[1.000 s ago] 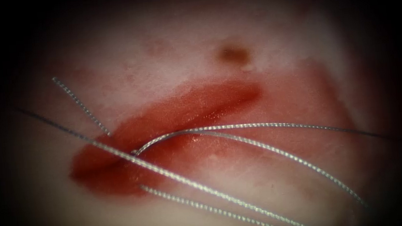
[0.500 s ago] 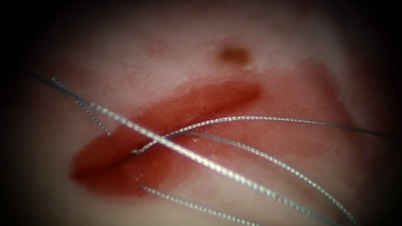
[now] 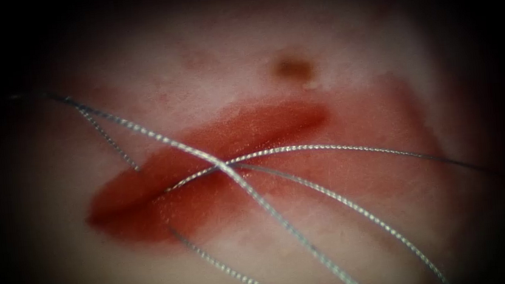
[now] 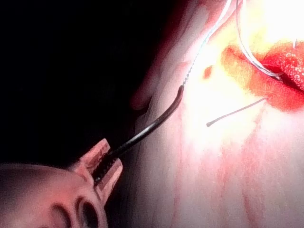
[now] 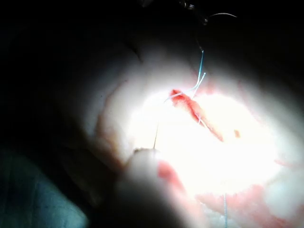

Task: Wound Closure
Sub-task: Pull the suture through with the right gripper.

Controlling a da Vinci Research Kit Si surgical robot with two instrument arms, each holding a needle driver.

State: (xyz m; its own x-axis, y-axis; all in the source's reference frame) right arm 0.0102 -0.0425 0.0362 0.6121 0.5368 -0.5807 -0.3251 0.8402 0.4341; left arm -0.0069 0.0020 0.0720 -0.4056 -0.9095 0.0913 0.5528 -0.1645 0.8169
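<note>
- Looking through the endoscope view, you see braided thread (image 3: 283, 218) crossing itself over the cut (image 3: 205, 164), a glossy red slit running across pale, smooth tissue (image 3: 347, 243).
- Your strands meet at about the middle of the cut; 2 curve off to the right, 1 runs up to the left, and a short cut end (image 3: 108, 136) lies on the left side.
- Another twisted strand (image 3: 227, 269) lies on the tissue below the cut.
- Red fluid (image 3: 168, 219) stains the tissue around the cut, and a small brown spot (image 3: 292, 67) sits above it.
- Your left gripper (image 4: 105, 164) is closed on the needle (image 4: 147, 128), gripping this dark, smooth curved wire near one end; the needle is out of the tissue, in the air beside it, with thread trailing from its far end toward the cut.
- In the right wrist view, a thin strand (image 5: 156, 135) runs from the cut to a blurred pale shape; you cannot tell what the right gripper is doing.
</note>
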